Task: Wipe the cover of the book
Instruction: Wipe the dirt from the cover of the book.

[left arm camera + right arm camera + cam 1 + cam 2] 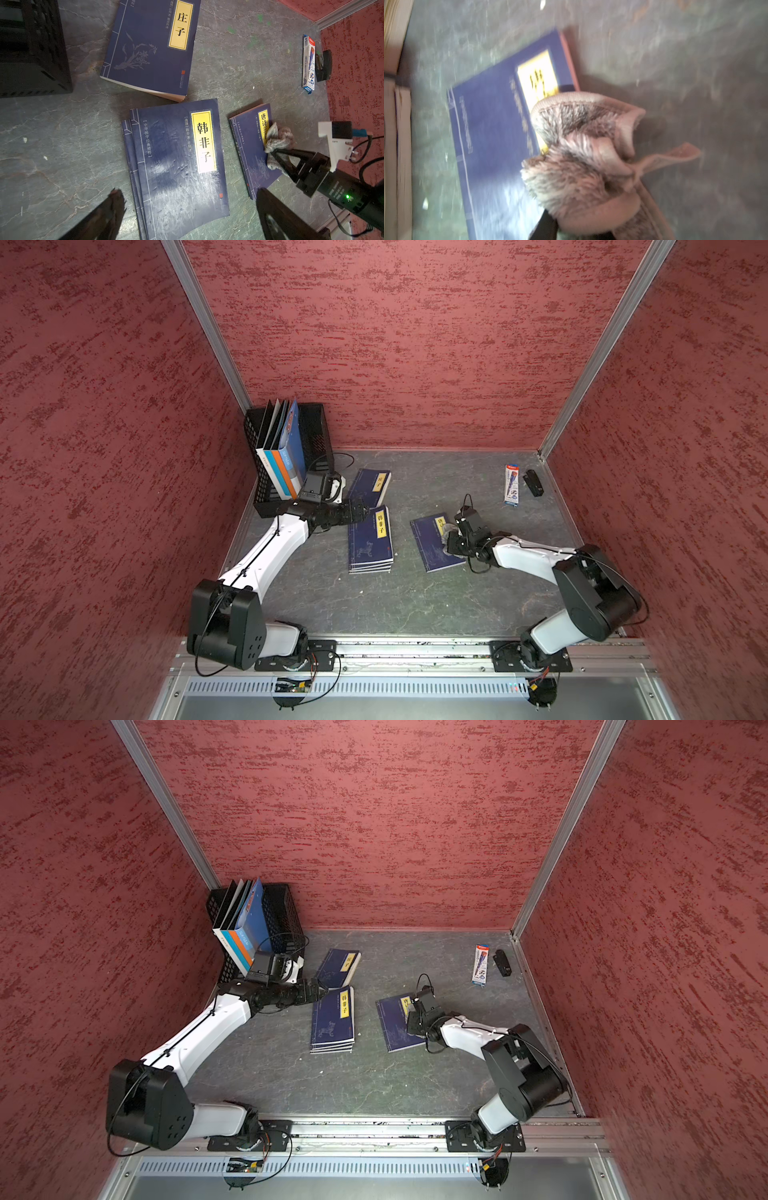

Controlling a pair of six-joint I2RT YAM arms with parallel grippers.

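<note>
Grey tabletop (415,605) bears blue books (370,539), black rack (316,435), pen box (511,485).

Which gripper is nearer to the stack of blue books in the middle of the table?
Left. The left gripper hangs open at the far edge of the stack. The right gripper, shut on the cloth, is over the single book beside it.

Flat blue books: one far book (371,486), one right book (428,545), and one middle stack (370,541) of at least two; its exact count cannot be told. One rack (316,429) holds several upright books (284,456). One cloth (279,135). One pen box (511,485) and one black item (533,483) lie far right.
</note>
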